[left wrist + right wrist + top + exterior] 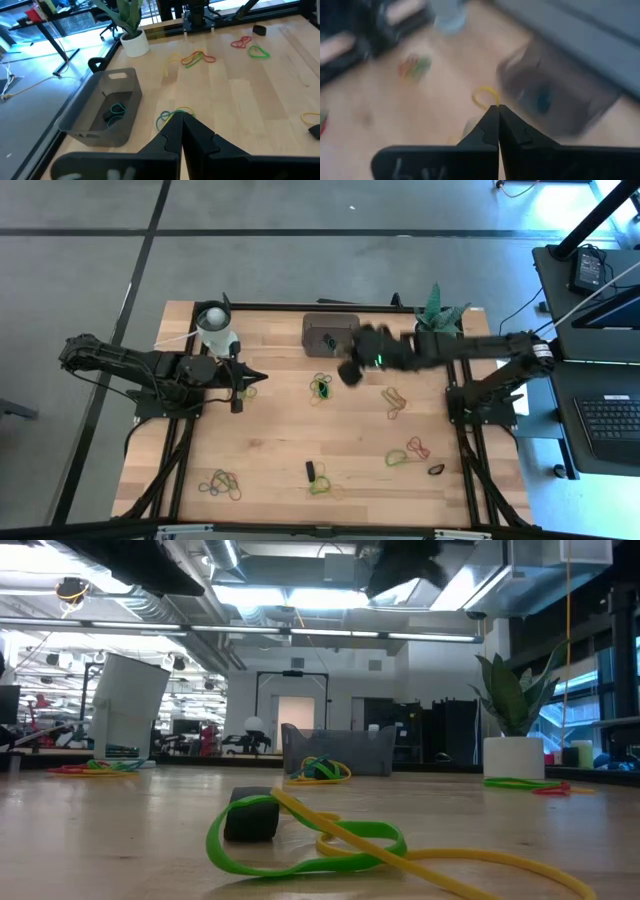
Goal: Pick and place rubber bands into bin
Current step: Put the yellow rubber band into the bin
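Green and yellow rubber bands [330, 845] sprawl limp, light, best pinched at a raised loop; right tool [349, 372], shut with a yellow band, nears the bin [330, 332].

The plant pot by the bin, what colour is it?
White; the small round plant pot shows best in the left wrist view.

The right wrist view is motion-blurred: the bin [555, 95] reads as a grey smear, its contents indistinct. Whether the right claw [498, 111] pinches a yellow rubber band [484, 96] cannot be told. The counter's [270, 430] near edge is cropped overhead.
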